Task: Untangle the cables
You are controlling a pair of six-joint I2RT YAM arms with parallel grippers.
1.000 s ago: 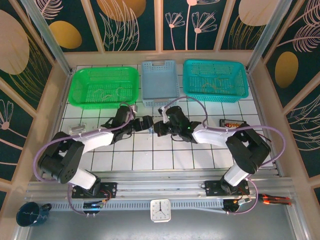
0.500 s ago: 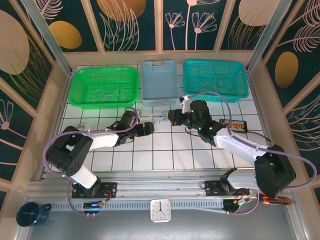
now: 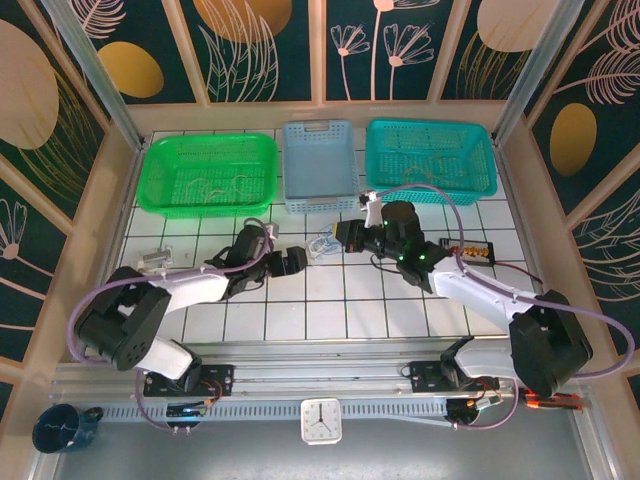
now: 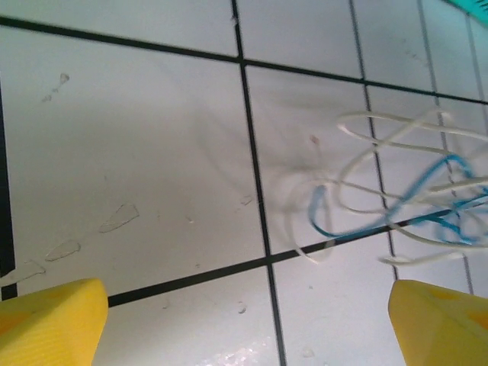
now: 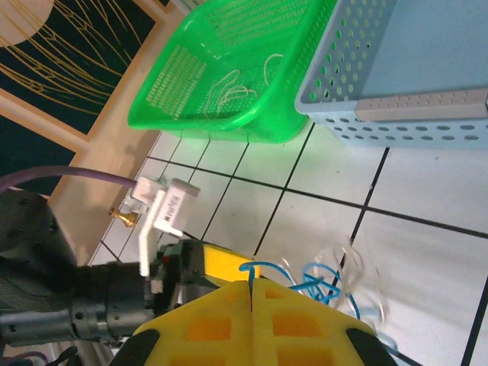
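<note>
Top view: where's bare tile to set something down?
Free: near tiles along the mounting rail; strip between green basket and left arm. Crowded: centre, where right claw pinches the cables beside the open left claw.

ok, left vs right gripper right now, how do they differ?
Left gripper has its fingers wide apart; right gripper has them pressed together. Left gripper holds nothing, the cables lying on the tile ahead; right gripper seems to pinch their blue strand. Both have yellow fingers.
</note>
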